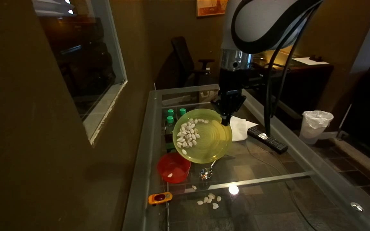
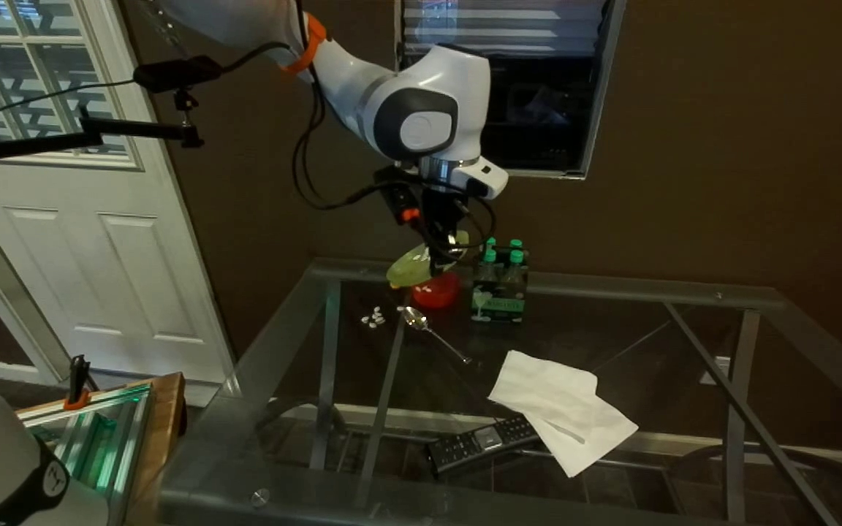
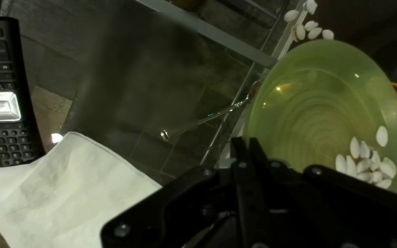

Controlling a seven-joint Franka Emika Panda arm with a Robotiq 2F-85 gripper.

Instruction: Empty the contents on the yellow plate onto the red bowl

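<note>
Dim overall | glare spot, glass tabletop (image 1: 252, 208) | glints, yellow plate (image 3: 317, 113) | wrist view: rectangular blur

Room lies between spoon (image 2: 434, 335) and remote (image 2: 485, 440); bottles (image 2: 513, 274) flank the red bowl (image 2: 437, 291)

In an exterior view your arm (image 2: 428, 91) reaches in from the upper left and bends down at top middle, your gripper (image 2: 438, 264) pointing downward near the centre, its fingers (image 3: 240, 155) pinched nearly together in the wrist view.
</note>
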